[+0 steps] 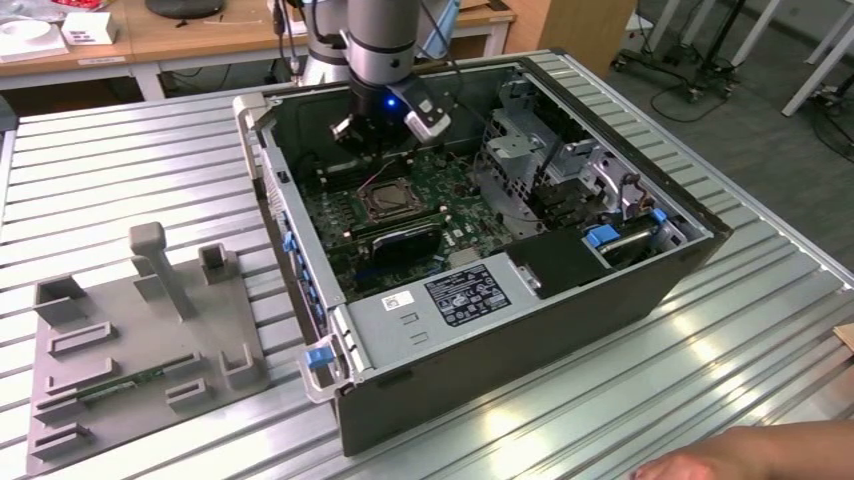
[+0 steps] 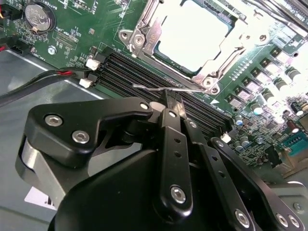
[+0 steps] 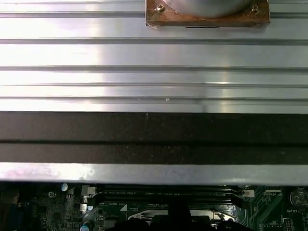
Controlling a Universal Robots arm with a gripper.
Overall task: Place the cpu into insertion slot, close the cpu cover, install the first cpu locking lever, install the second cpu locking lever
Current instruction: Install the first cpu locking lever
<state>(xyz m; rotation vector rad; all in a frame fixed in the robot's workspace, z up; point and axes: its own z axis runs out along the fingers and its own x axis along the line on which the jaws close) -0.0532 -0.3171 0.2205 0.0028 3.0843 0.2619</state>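
- The hand (image 2: 172, 98) has its black fingers pressed together. In the second wrist view their tips meet a thin silvery wire, the cpu locking lever (image 2: 147, 88). I cannot tell whether the wire is clamped between them.
- In the exterior view the hand (image 1: 378, 140) hangs inside the open computer case (image 1: 561, 330), just above the insertion slot (image 1: 391, 200) at the frame's centre.
- The cpu (image 2: 192, 33), flat with a pale metal top, lies in the slot, with the cpu cover (image 2: 139, 38), a silvery frame plate, shut around it.
- Long black memory slots (image 2: 130, 72) run beside the socket on the green motherboard (image 2: 72, 43).
- The case stands on a ribbed aluminium counter (image 1: 134, 170), with a grey moulded fixture (image 1: 120, 350) at the exterior view's left.
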